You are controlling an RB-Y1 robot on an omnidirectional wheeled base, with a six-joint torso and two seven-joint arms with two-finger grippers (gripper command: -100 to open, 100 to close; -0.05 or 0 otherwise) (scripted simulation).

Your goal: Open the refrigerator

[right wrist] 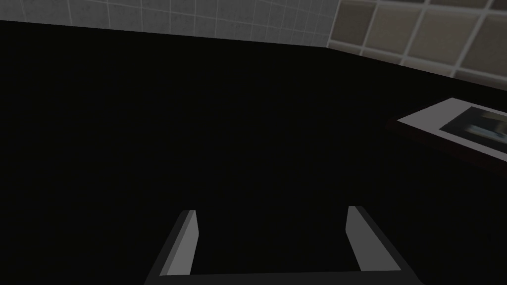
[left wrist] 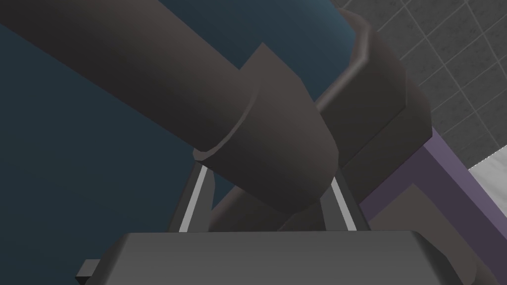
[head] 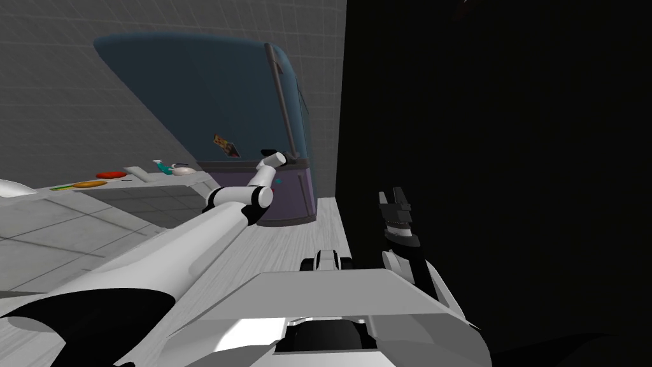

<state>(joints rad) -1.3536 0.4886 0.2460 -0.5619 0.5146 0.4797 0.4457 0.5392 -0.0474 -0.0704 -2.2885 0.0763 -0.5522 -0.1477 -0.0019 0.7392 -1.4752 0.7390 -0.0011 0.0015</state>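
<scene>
The refrigerator [head: 210,95] has a dark teal upper door and a purple lower section [head: 286,191]. A dark bar handle [head: 284,102] runs down the door's right edge. My left arm reaches out to the handle's lower end, where my left gripper [head: 286,156] sits. In the left wrist view the thick dark handle [left wrist: 198,89] lies between the two fingers [left wrist: 200,198], which press its sides, so the left gripper [left wrist: 267,173] is shut on it. My right gripper [head: 395,194] hangs near my chest, away from the refrigerator, and stands open [right wrist: 271,213] with nothing between its fingers.
A counter [head: 159,191] left of the refrigerator carries a red item [head: 110,174], a teal bottle [head: 163,167] and a white vessel [head: 183,170]. A black area [head: 496,159] lies right of the refrigerator. Pale floor [head: 318,236] runs up to its base.
</scene>
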